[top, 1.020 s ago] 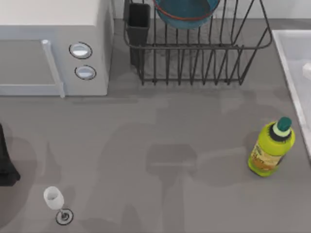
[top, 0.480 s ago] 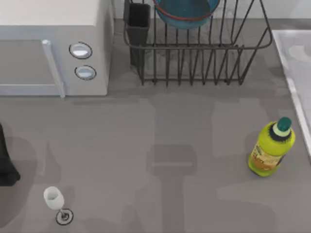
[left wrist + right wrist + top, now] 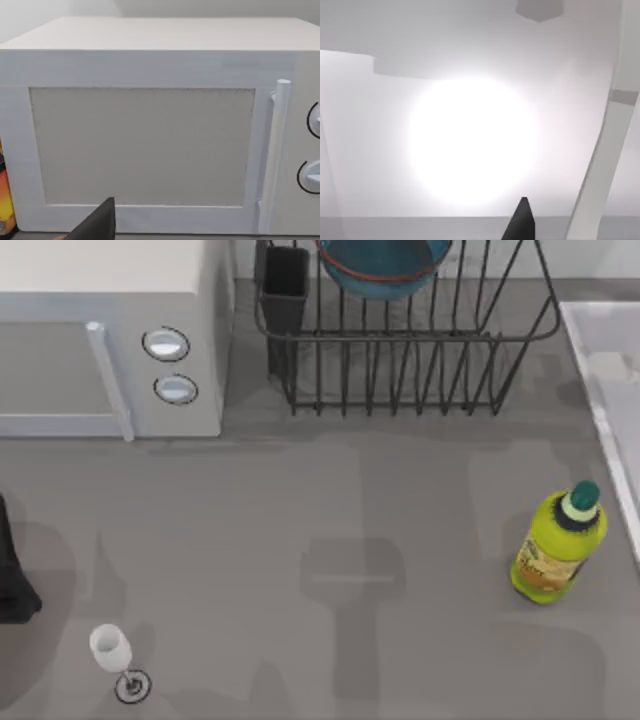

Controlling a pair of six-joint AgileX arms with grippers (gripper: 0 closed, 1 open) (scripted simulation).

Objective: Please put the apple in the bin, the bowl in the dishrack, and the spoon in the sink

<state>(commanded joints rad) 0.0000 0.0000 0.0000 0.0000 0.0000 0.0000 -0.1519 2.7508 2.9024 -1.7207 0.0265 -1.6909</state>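
A teal-blue bowl (image 3: pixel 385 265) with a reddish-brown rim is sitting in the black wire dishrack (image 3: pixel 400 350), far centre. The pale rectangular sink (image 3: pixel 600 370) is lying right. I cannot tell either end effector's state; any release should probably happen low over the basin.

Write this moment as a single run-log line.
teal-blue bowl with reddish-brown rim: in black wire dishrack | pale sink: top view's right edge | green bottle: upright beside sink

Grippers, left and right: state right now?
Left gripper: cannot be told; a dark fingertip shows in front of the microwave.
Right gripper: cannot be told; a dark fingertip shows over the sink.
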